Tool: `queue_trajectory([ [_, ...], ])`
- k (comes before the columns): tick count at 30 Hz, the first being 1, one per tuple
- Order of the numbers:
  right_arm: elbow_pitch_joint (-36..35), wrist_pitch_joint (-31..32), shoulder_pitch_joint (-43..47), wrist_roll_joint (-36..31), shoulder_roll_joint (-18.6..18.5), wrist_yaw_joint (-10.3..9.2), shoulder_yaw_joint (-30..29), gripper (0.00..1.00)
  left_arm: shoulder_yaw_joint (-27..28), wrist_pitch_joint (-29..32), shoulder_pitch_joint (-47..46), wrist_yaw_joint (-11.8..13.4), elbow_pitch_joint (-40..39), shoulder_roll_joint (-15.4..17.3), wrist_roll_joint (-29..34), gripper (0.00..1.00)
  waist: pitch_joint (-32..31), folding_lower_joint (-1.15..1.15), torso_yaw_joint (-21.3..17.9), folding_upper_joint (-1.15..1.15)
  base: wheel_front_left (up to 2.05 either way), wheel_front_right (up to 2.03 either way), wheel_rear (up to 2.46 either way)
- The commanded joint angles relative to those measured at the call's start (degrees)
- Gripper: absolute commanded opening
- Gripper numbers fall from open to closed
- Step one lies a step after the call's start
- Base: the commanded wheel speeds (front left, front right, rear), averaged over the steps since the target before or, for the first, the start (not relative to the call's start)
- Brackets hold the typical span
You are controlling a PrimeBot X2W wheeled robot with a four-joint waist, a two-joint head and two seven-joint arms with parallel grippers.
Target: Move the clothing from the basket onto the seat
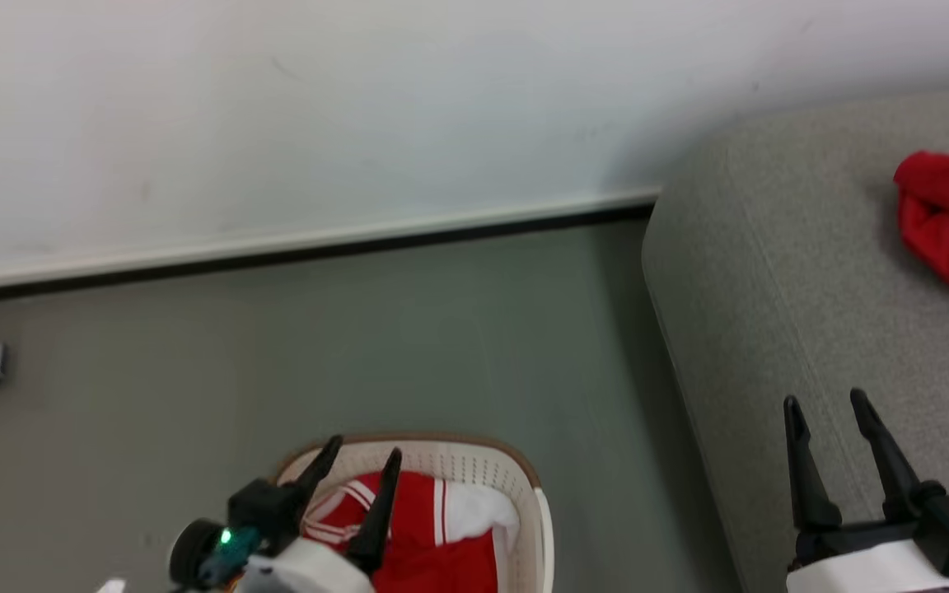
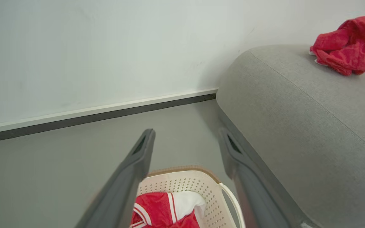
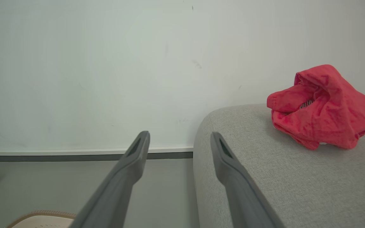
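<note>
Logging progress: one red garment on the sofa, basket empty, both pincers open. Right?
No: the basket is not empty; the head view shows red-and-white clothing in it. The rest holds: one red garment on the sofa, left pincer and right pincer open.

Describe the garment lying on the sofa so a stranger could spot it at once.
Find the large light grey sofa against the white wall. On its seat lies a crumpled red garment. Unlike the white-striped clothing in the basket on the floor, it looks almost wholly red.

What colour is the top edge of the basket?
Brown rim on the cream-white basket; clearest in the left wrist view.
</note>
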Motion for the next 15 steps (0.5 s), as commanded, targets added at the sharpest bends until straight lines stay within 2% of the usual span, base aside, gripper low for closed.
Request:
queue_trajectory([
  [1,-0.57,0.06,-1.72,0.73,0.01,-0.14,0.04,1.0,-0.7,1.35,-2.35,-0.42,0.79,0.19,0.87,1.0,5.76,-0.01,-1.72,0.0,0.0,0.0,0.0],
  [15,-4.16,0.06,-10.91,3.99,0.03,-0.14,-0.66,1.0,-9.28,18.07,-21.4,-2.68,13.72,2.4,4.78,1.0,24.15,-0.01,-5.93,0.0,0.0,0.0,0.0],
])
